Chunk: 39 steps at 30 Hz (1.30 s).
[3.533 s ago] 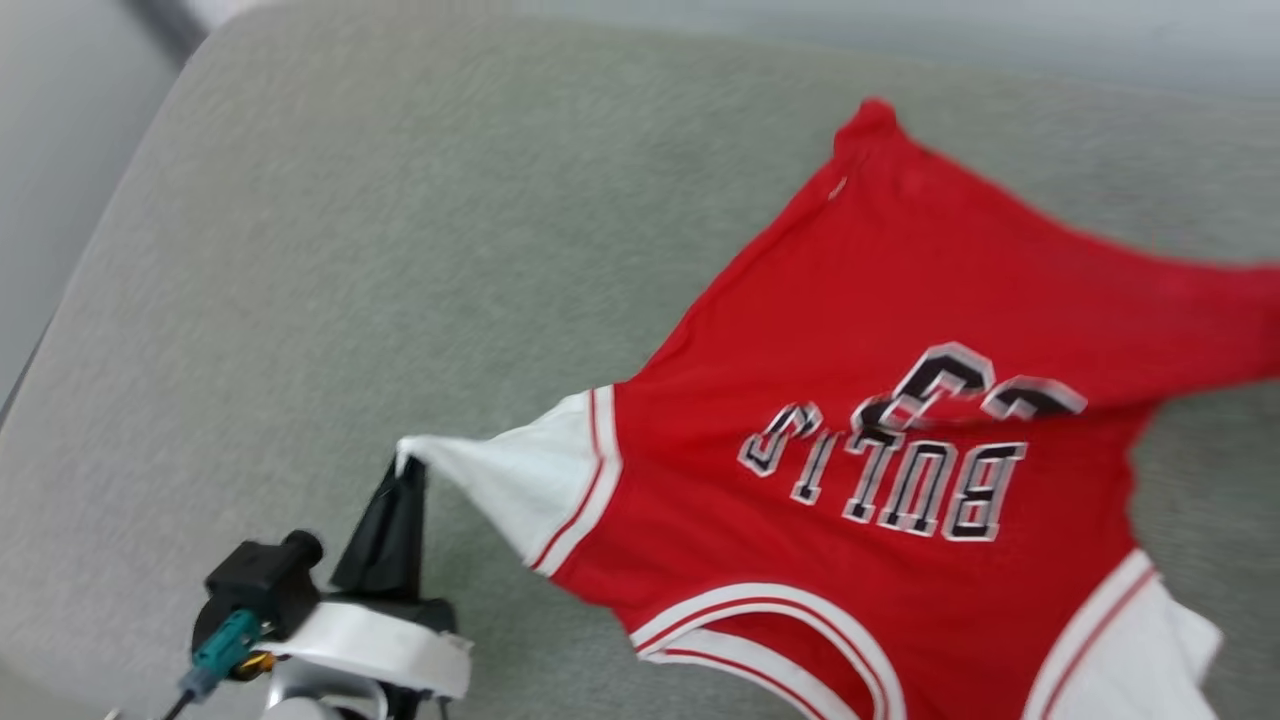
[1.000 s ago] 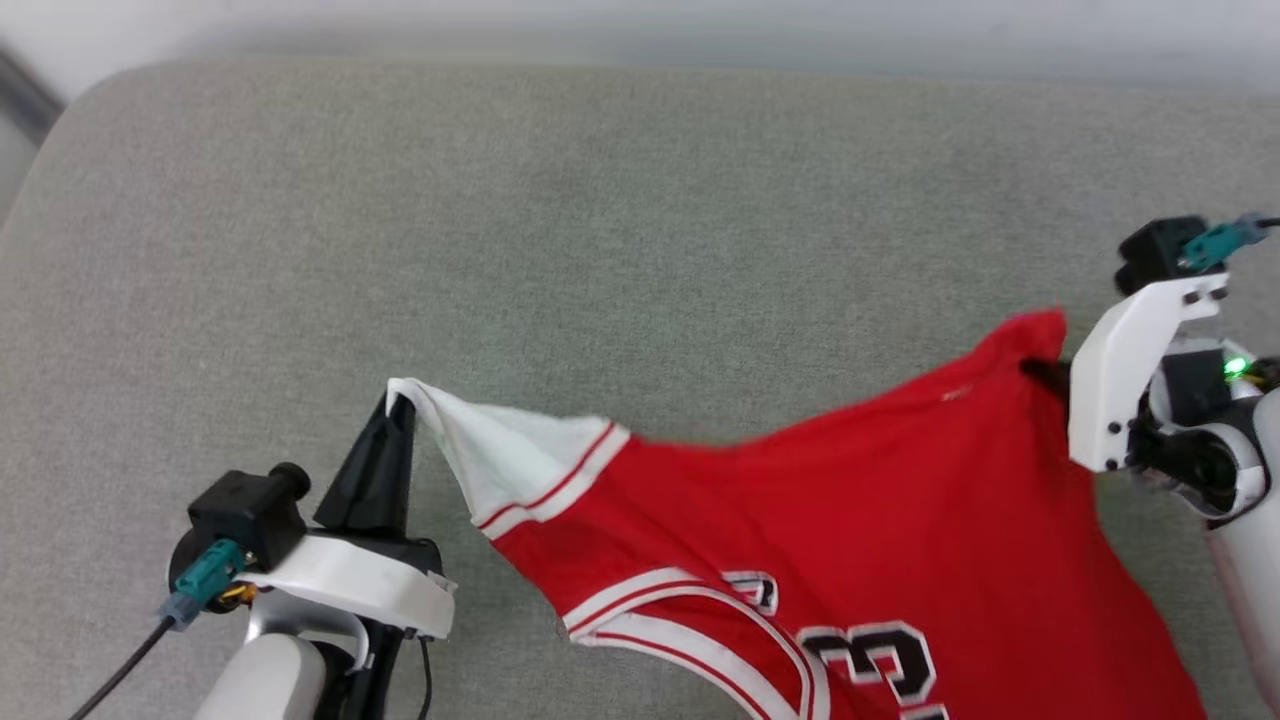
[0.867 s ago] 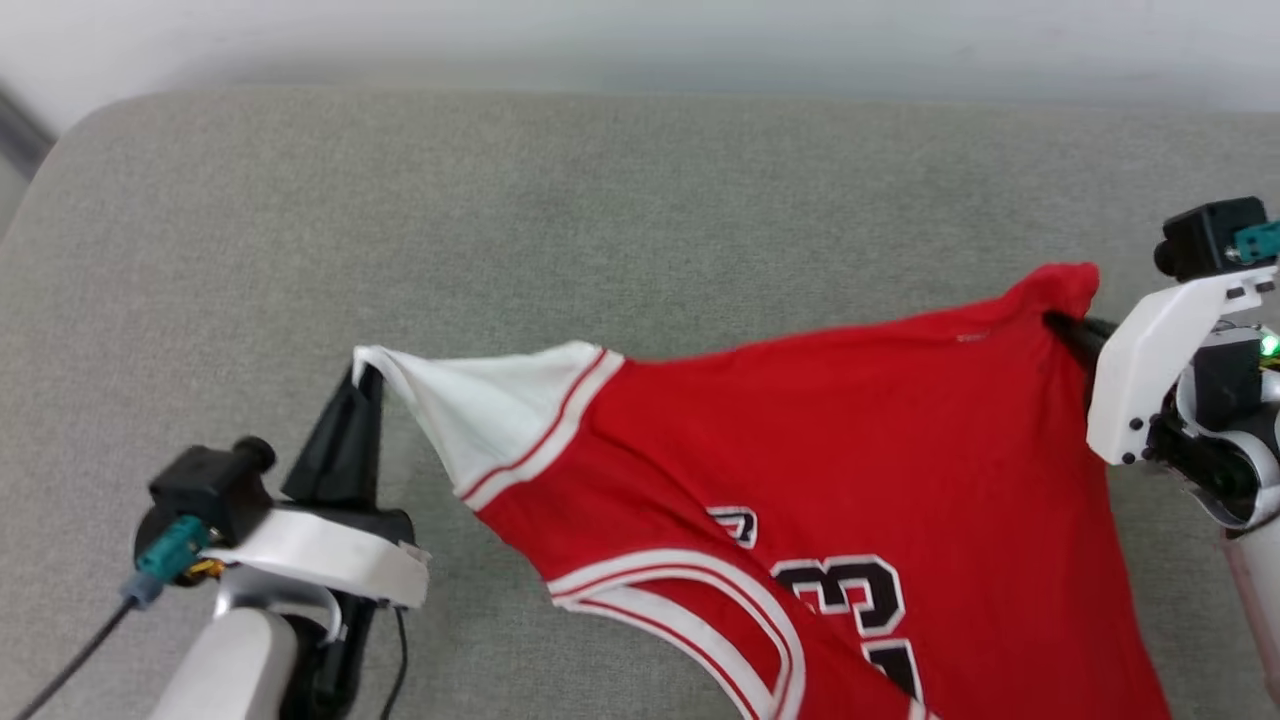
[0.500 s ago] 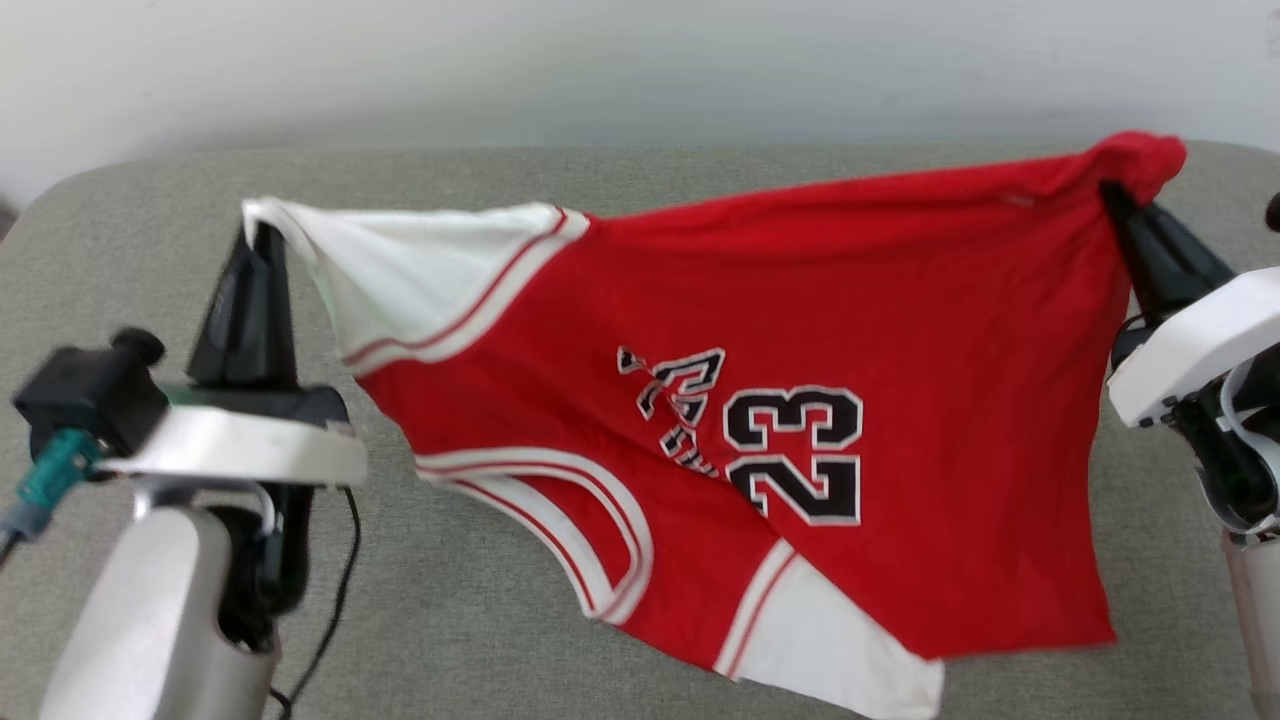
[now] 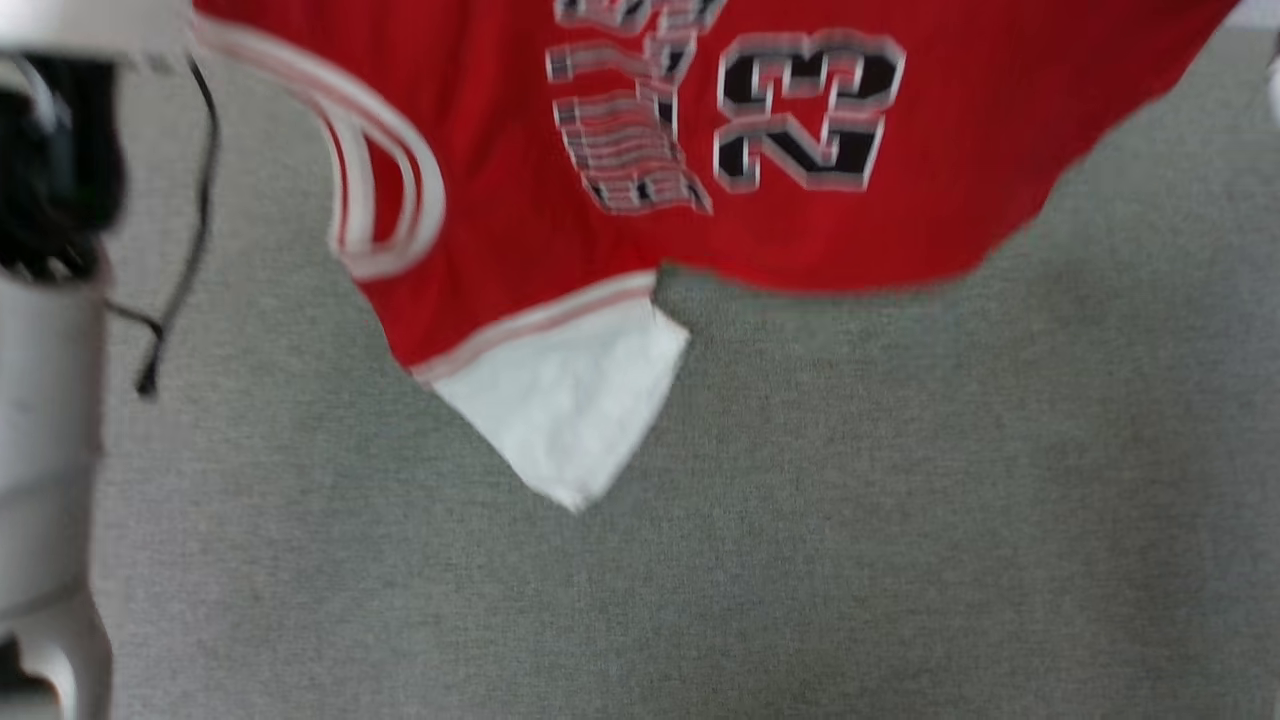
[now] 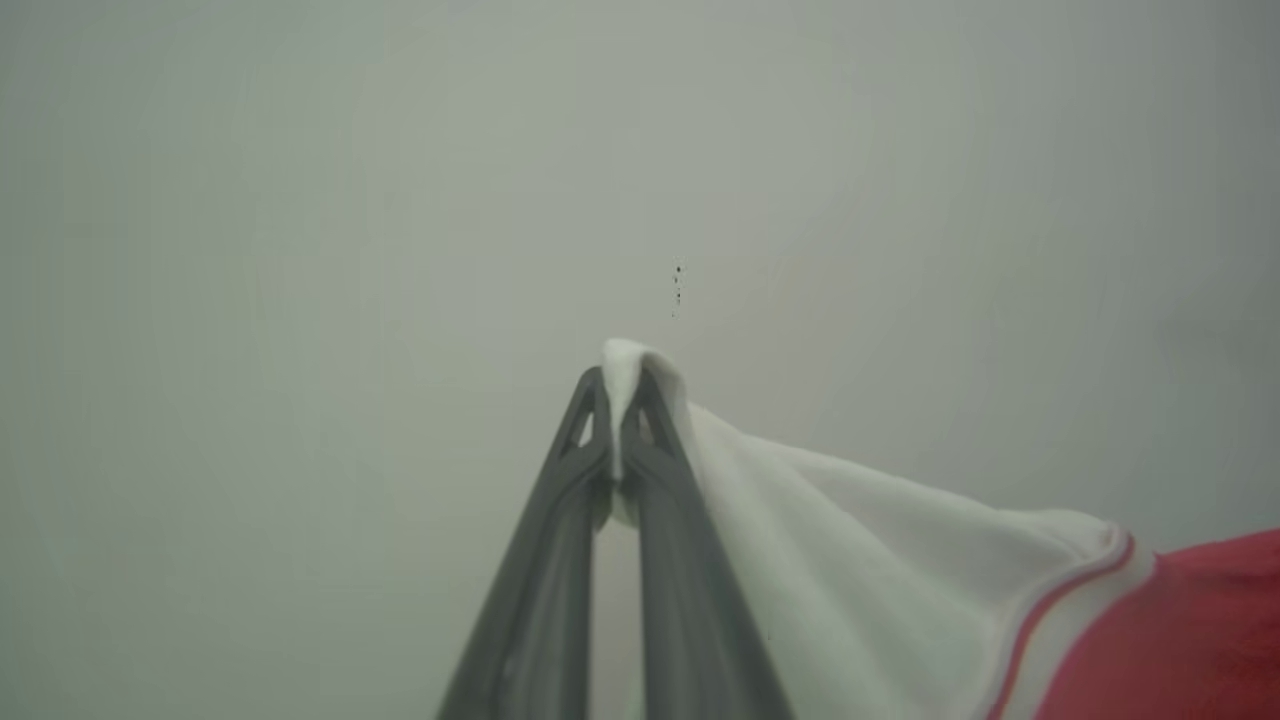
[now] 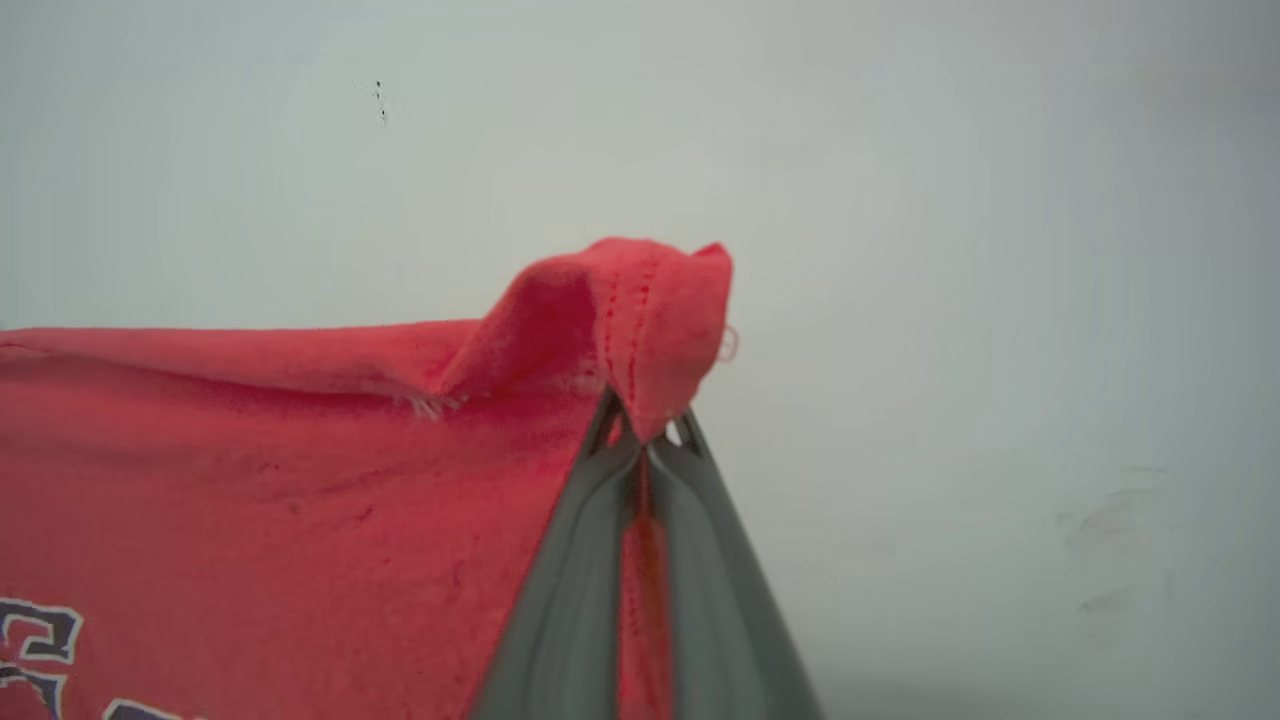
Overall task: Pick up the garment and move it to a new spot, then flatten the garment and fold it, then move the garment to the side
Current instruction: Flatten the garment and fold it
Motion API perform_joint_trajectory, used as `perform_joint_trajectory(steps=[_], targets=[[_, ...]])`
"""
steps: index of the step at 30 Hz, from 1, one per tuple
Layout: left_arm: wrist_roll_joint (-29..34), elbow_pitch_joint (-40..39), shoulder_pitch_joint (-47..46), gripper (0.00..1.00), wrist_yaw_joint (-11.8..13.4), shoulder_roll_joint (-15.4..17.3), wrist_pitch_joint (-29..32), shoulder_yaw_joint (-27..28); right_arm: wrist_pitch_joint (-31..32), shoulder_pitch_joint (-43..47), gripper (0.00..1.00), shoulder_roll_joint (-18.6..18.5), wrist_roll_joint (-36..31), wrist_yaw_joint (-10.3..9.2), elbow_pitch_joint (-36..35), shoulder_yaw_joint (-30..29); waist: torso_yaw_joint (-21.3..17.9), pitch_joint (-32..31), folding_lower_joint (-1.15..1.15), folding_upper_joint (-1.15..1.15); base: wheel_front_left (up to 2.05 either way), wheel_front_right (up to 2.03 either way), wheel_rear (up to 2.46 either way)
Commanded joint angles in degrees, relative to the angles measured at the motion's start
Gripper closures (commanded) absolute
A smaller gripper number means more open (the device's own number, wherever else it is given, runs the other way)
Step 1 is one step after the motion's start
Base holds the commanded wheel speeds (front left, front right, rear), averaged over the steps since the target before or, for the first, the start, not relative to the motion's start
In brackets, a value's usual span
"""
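The garment [image 5: 760, 230], a red jersey with black white-outlined numerals, hangs in the air across the top of the head view, blurred. One white sleeve [image 5: 570, 410] dangles lowest, above the grey cushion. In the left wrist view my left gripper [image 6: 617, 390] is shut on the tip of the other white sleeve [image 6: 860, 560]. The right wrist view has my right gripper [image 7: 645, 425] shut on a bunched red corner of the garment [image 7: 300, 470]. The garment is stretched between the two grippers.
A grey fabric cushion [image 5: 800, 520] lies under the hanging garment. My pale left forearm [image 5: 40, 420] with a loose black cable [image 5: 190, 230] stands at the head view's left edge. A plain pale wall [image 6: 300, 200] lies behind both grippers.
Both grippers have lifted the garment up off the cushion, still pinching its sleeve tip and red corner. It now hangs free and higher in the head view, which has also shifted.
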Motion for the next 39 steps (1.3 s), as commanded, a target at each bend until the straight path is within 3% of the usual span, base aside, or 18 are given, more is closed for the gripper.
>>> perform_joint_trajectory(steps=[1, 7, 8, 19, 21, 29, 34, 39], targets=[[0.4, 0.9, -3.2, 1.00, -0.4, 0.6, 0.6, 0.2, 0.3, -3.0, 1.00, -0.4, -0.3, -0.06, 0.5, -0.5, -0.5, 4.5, 0.00, 0.00, 0.00, 0.00, 0.00], [1.9, 7.9, -21.2, 1.00, -1.9, 3.0, 3.0, 0.1, 1.1, -18.6, 1.00, -1.2, -0.1, -0.06, 4.0, -1.2, -1.3, 12.4, 0.00, 0.00, 0.00, 0.00, 0.00], [2.8, 10.8, -28.3, 1.00, -2.9, 4.0, 3.9, -0.5, 1.2, -25.6, 1.00, -1.4, -0.6, -0.07, 6.7, -0.6, -1.7, 15.6, 0.00, 0.00, 0.00, 0.00, 0.00], [3.4, 23.1, -40.6, 1.00, -6.0, 4.7, 8.3, -3.5, 1.8, -40.8, 1.00, -2.0, -1.0, -0.06, 21.6, 4.3, -1.3, 24.1, 0.00, 0.00, 0.00, 0.00, 0.00], [2.7, 28.1, -40.0, 1.00, -6.7, 3.4, 7.9, -4.4, 1.6, -42.3, 1.00, -1.4, -1.0, -0.07, 28.4, 6.1, -1.0, 25.7, 0.00, 0.00, 0.00, 0.00, 0.00], [-0.6, 38.5, -35.2, 1.00, -8.7, 0.4, 4.4, -5.0, 0.9, -40.9, 1.00, -0.2, 0.6, -0.06, 40.2, 11.4, -0.2, 25.0, 0.00, 0.00, 0.00, 0.00, 0.00], [-3.3, 43.4, -28.3, 1.00, -9.9, -0.9, 2.2, -5.8, 1.5, -34.9, 1.00, -0.8, 3.4, -0.06, 43.7, 16.9, 0.5, 20.9, 0.00, 0.00, 0.00, 0.00, 0.00], [-6.9, 45.5, -18.0, 1.00, -10.4, -1.4, -0.4, -6.7, -0.2, -24.4, 1.00, -2.7, 8.5, -0.06, 42.8, 21.8, 1.0, 14.4, 0.00, 0.00, 0.00, 0.00, 0.00]])
